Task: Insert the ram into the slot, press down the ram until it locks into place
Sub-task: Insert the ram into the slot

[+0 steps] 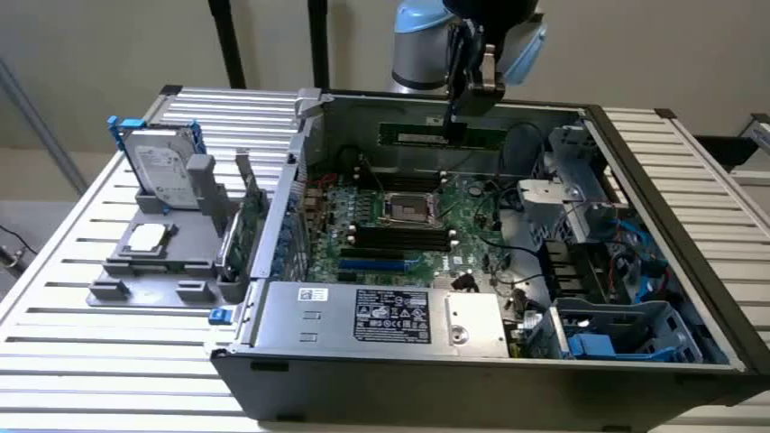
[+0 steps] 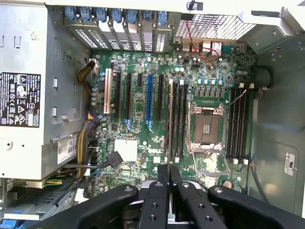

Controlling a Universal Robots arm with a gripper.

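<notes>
My gripper [image 1: 455, 122] hangs above the far side of the open computer case, shut on the ram [image 1: 441, 136]. The ram is a thin green stick with a pale label, held level and well clear of the motherboard [image 1: 463, 212]. In the wrist view the fingertips [image 2: 162, 177] pinch together, and the ram [image 2: 170, 119] runs out from them edge-on as a thin pale line. Black memory slots [image 1: 398, 237] lie in parallel rows beside the silver CPU socket [image 1: 407, 209]. One pair of slots [image 2: 180, 119] sits just beside the ram's line, and another group [image 2: 238, 125] lies across the socket.
A grey power supply [image 1: 373, 311] fills the case's near side. A drive cage with blue parts [image 1: 626, 334] and cables is at the exterior view's right. A hard drive [image 1: 169, 167] stands on a grey holder outside the case. Expansion slots [image 2: 128, 98] and a blue slot [image 2: 149, 100] lie beside the memory slots.
</notes>
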